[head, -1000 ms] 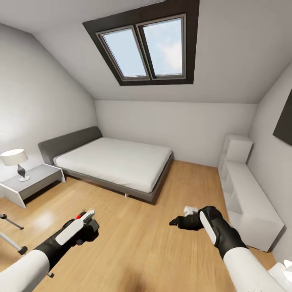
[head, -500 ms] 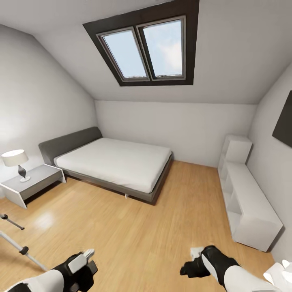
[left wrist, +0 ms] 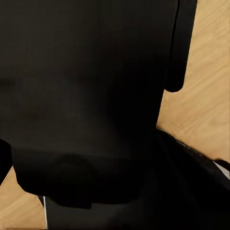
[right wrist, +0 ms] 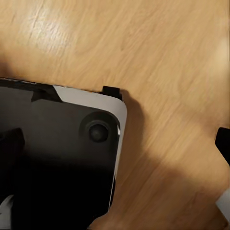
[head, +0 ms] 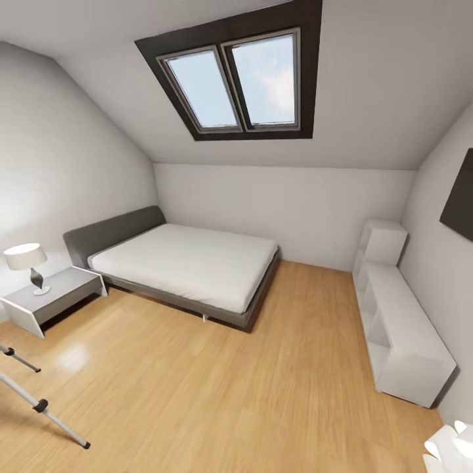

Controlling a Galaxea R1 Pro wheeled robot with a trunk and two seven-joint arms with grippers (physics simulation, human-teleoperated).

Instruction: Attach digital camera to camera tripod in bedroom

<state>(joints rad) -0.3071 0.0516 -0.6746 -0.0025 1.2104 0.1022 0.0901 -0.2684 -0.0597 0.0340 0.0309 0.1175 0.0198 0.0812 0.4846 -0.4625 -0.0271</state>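
Observation:
Two silver legs of the camera tripod [head: 41, 406] with black joints and feet reach in over the wood floor at the head view's lower left; its head is out of view. In the left wrist view a black boxy body, the digital camera [left wrist: 81, 86], spans the space between the fingers [left wrist: 175, 52] of my left gripper [left wrist: 88, 103], which is shut on it. In the right wrist view my right gripper [right wrist: 117, 140] is open, its fingertips [right wrist: 223, 142] far apart above the plank floor and the robot's black, white-rimmed base [right wrist: 62, 153].
A grey bed [head: 187, 263] stands mid-room, a nightstand [head: 56, 295] with a lamp [head: 27, 263] to its left. White cube shelves [head: 397, 315] line the right wall. A skylight [head: 236, 79] is overhead. Open wood floor [head: 217, 394] lies ahead.
Both arms have dropped down and out of the head view's lower edge. More of the tripod leg shows at lower left.

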